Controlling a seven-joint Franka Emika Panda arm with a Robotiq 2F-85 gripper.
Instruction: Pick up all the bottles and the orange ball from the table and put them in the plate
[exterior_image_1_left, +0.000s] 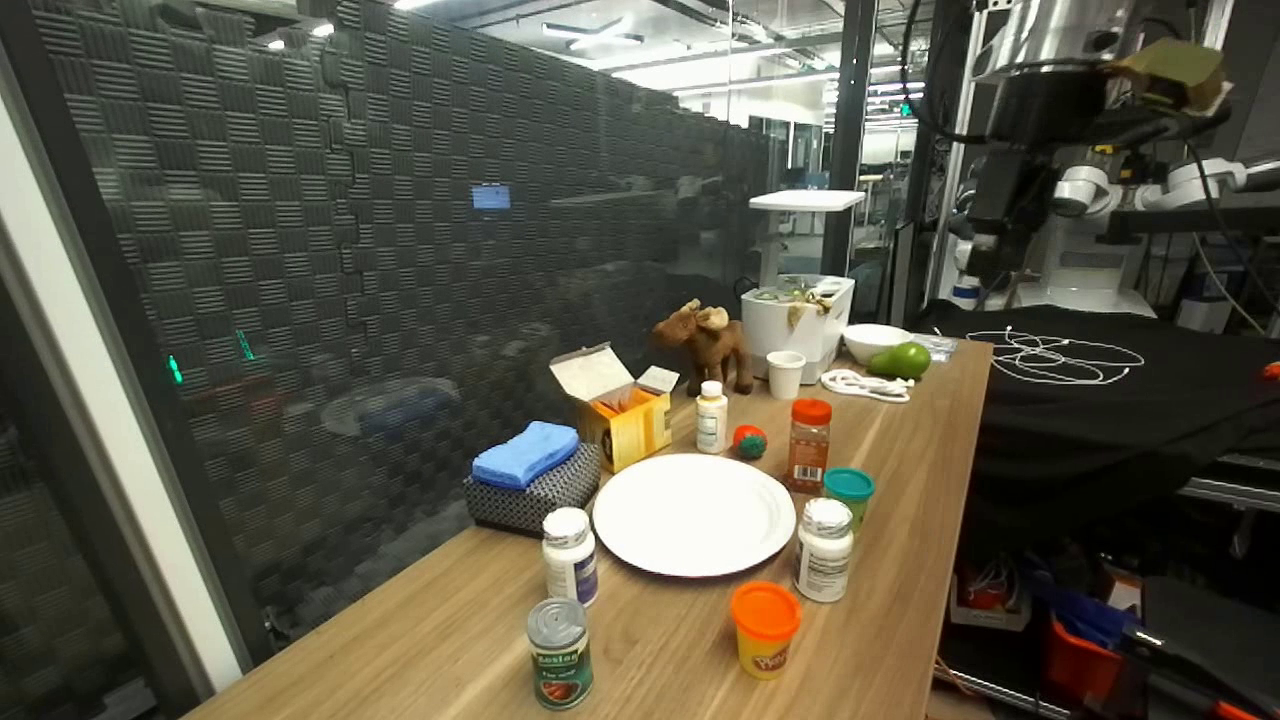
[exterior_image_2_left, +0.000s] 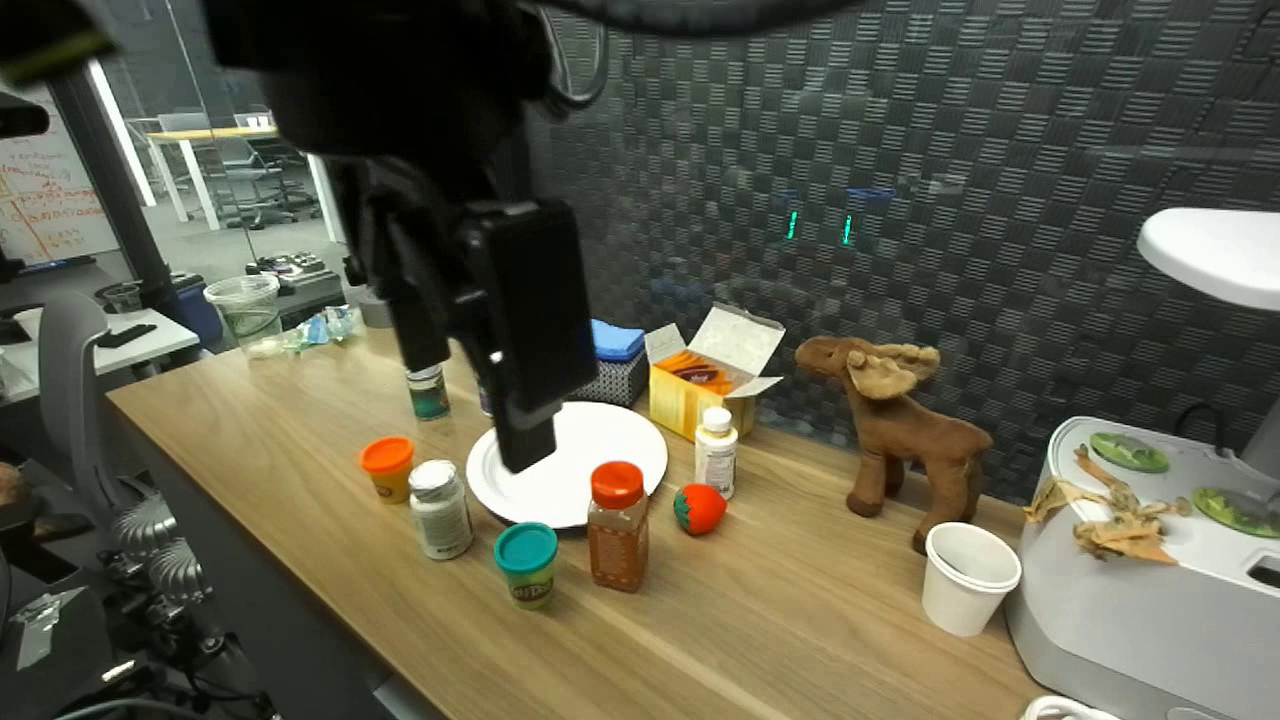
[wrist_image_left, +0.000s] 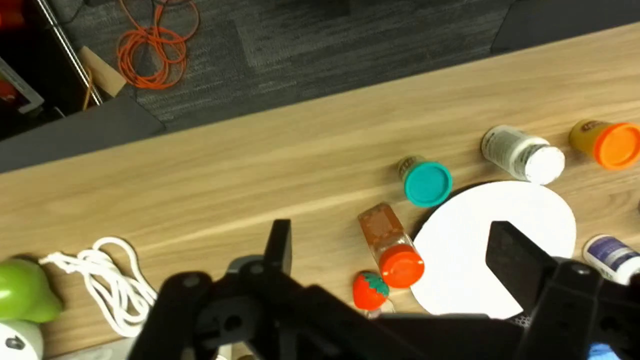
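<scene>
I see the gripper (wrist_image_left: 387, 240) hanging up high, its two fingers spread wide apart above the table (wrist_image_left: 225, 165). The orange ball (exterior_image_2_left: 700, 508) (it looks like a strawberry with a green top) sits on the wood between the red-capped jar (exterior_image_2_left: 618, 540) and a small white bottle (exterior_image_2_left: 716, 462). The jar and the teal-lidded tub (exterior_image_2_left: 527, 570) stand near the round rim of the plate (exterior_image_1_left: 693, 515). Past the tub, a wide strip of wood is open out to the table's long edge. By the dark wall (exterior_image_1_left: 400, 250), a yellow box (exterior_image_1_left: 640, 430) and a blue cloth (exterior_image_1_left: 527, 455) take up room.
</scene>
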